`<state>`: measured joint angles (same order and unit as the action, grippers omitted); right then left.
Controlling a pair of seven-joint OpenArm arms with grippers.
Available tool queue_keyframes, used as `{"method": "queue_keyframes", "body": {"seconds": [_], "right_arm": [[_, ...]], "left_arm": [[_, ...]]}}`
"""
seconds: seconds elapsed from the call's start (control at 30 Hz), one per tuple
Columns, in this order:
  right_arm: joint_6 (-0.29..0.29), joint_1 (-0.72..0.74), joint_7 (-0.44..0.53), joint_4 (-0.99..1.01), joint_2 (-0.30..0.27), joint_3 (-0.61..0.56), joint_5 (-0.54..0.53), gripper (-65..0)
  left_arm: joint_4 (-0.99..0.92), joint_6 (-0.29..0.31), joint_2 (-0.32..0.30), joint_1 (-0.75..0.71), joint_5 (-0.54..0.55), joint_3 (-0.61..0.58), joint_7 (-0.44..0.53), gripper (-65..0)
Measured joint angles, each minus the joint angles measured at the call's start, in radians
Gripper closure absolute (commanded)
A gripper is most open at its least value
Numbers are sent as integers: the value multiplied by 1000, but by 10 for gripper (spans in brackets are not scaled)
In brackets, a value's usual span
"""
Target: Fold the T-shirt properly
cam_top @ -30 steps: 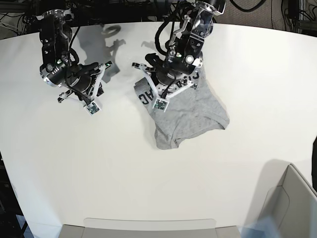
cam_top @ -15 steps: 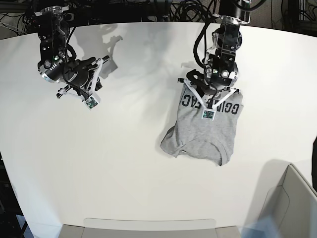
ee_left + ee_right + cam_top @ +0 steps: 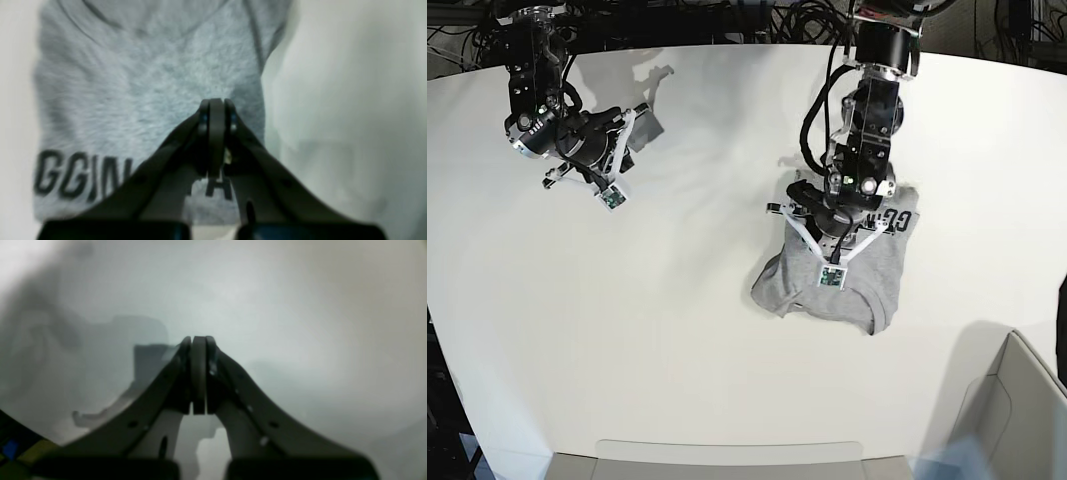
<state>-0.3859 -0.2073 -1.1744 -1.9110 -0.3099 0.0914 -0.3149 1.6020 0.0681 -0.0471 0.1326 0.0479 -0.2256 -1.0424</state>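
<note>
T-shirt (image 3: 847, 285) in the base view: it lies as a bunched grey bundle on the white table (image 3: 677, 330), directly under the left gripper (image 3: 832, 255), with part of its lettered end showing past the arm on the side away from the right gripper (image 3: 599, 183). A second ago the same bundle sat nearer the table's middle, closer to the right arm; the left arm has since dragged it across and farther from that arm, and it has turned and settled. In my judgement this is repositioning and not yet a fold: the cloth is still rumpled, hem and sleeves uneven, so it needs spreading flat first. The right gripper hangs well apart from the shirt, over bare table, and has only drifted a little.

Left wrist view: the left gripper's jaws are pressed together, tips over the grey fabric (image 3: 140, 86). Whether they pinch a fold of cloth or merely rest closed above it I cannot tell; no fabric shows between them. Beside the jaws, black block capitals read "GGIN" (image 3: 80, 176), and just past the fingers an "H" or similar; the rest is hidden by the gripper. No brand tag is visible.

Right wrist view: the right gripper's jaws are closed on nothing, with blurred white table, shadows and, at the lower left, the table's edge and some dark, blue and yellow things beyond.
</note>
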Motion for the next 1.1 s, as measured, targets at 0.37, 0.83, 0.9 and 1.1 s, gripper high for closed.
{"method": "queue_keyframes", "body": {"seconds": [0.37,0.83,0.9,1.1], "right_arm": [[0,-17,3,-1,-2,0,1,0],[0,-18,4,-1,0,0,0,0],[0,-17,2,-8,11,1,2,0],[0,-64,219,-130,22,4,0,0]], "left_arm": [[-278,205,-54,22,34,266,242,0],[-330,269,-160,24,11,527,281,0],[-271,269,-153,13,5,527,243,0],[129,339,-124,-94,-21,528,209,0]]}}
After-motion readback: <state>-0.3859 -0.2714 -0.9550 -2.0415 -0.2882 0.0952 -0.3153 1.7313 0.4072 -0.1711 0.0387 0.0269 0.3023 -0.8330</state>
